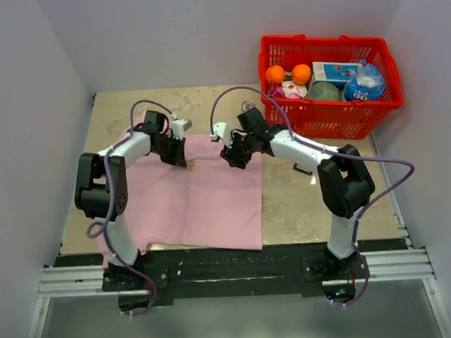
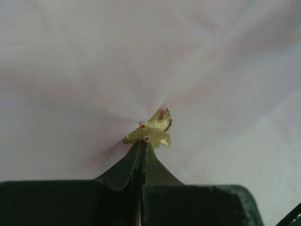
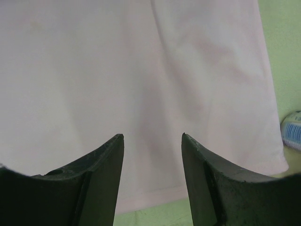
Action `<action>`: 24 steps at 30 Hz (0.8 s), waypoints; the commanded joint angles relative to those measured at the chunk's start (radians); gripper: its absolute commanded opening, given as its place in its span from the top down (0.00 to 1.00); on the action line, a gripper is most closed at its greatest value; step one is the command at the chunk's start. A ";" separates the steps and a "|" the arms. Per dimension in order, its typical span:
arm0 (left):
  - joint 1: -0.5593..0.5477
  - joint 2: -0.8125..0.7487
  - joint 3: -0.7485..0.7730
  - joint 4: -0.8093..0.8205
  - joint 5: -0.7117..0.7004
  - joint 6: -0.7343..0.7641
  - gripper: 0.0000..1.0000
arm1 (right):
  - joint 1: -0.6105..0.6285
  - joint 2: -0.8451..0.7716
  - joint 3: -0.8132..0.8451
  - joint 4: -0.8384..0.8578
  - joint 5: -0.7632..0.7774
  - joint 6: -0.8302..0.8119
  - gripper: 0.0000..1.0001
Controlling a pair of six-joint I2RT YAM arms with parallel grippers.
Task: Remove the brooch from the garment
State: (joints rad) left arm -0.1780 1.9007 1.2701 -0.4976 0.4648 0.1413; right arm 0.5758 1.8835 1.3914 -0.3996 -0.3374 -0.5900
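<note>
Left fingers [image 2: 122, 172] clench the brooch [image 2: 155, 129], hiding its near edge; right fingers [image 3: 94, 181] spread, empty, over the garment [image 3: 141, 70].

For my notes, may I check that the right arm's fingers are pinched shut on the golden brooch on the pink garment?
No: the left arm's fingers are pinched shut on the golden brooch on the pink garment, as the left wrist view shows; the right arm's fingers stand open.

Bright, even light with faint shadows; both wrist views pale, slightly soft
</note>
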 commanded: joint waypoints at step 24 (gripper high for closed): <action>0.000 0.175 0.397 -0.551 0.296 0.196 1.00 | 0.187 0.086 0.030 0.249 -0.281 -0.817 0.50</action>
State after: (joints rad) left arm -0.1780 2.0556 1.5993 -0.9577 0.6880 0.2848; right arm 0.7662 1.9652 1.3815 -0.0982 -0.5690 -1.2675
